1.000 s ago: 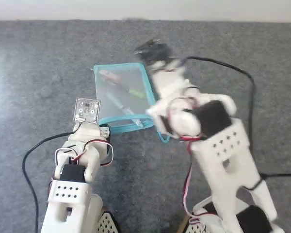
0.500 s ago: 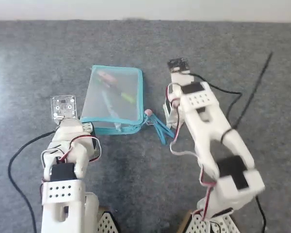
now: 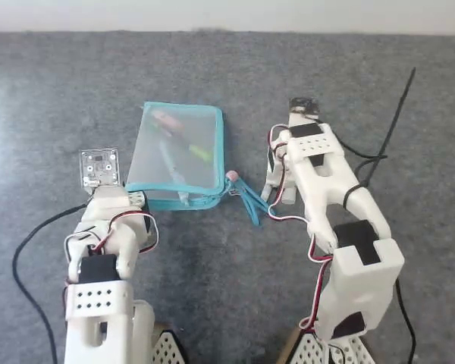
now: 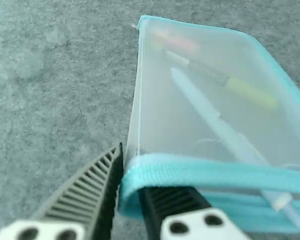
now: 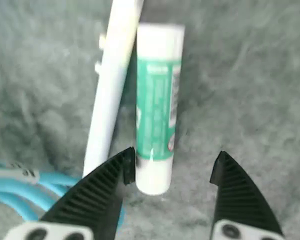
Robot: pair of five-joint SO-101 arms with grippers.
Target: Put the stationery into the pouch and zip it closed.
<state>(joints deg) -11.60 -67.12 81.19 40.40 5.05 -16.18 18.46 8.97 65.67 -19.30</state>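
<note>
Pouch (image 3: 183, 155) flat on the grey table (image 3: 61, 91), teal-edged and see-through — holds a pink marker (image 3: 165, 119), a yellow-green marker (image 3: 199, 150) and a white pen (image 3: 171, 163) already. Left gripper (image 4: 130, 187) clamped on the pouch's near corner, pinning the teal zip edge between its jaws. Right gripper (image 5: 175, 159) part open, poised just over a green-and-white glue stick (image 5: 157, 110) lying beside a second white pen (image 5: 112, 85), both on the table outside the pouch, close to the teal wrist loop (image 5: 20, 190). Roughly halfway, by judgement: some stationery in, two pieces out, nothing gripped on the right. Zip possibly part open — hard to tell, with a pen tip seeming to sit at the near edge. Left to do: pick up glue stick and pen, slide them in, then draw the zip shut.
</note>
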